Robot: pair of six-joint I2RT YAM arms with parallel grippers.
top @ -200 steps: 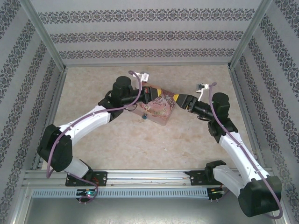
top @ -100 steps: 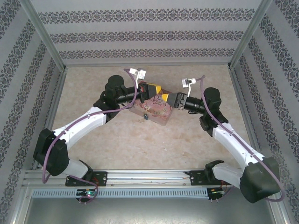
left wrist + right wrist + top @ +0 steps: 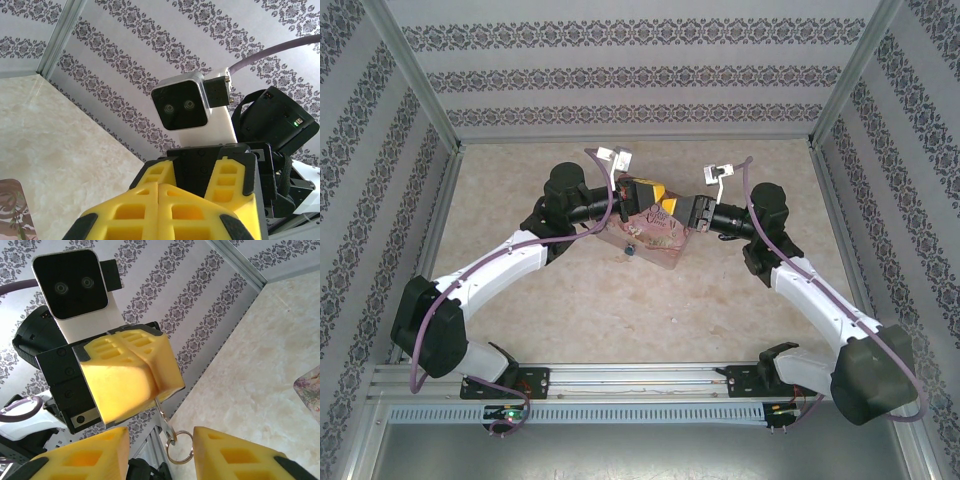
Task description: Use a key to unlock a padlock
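In the right wrist view my left gripper [image 3: 152, 390] is shut on a small silver key [image 3: 165, 422], whose blade is clamped between the yellow pads while its split ring [image 3: 179, 446] hangs below. My right gripper [image 3: 165, 457] stands open around that ring, one yellow finger on each side. From above, the left gripper [image 3: 648, 193] and the right gripper [image 3: 682, 211] meet tip to tip over the far edge of a pink tin [image 3: 658, 236]. The tiny teal padlock [image 3: 630, 250] lies at the tin's near left edge, away from both grippers.
The tin sits mid-table on the beige marbled surface [image 3: 570, 300]. Patterned walls [image 3: 640, 80] and metal frame posts close in the back and sides. Purple cables loop above both wrists. Open tabletop lies in front of the tin.
My right gripper has moved left up to the left gripper's tips and its jaws have narrowed around the key ring. The left arm shifted slightly left early on, then held still.
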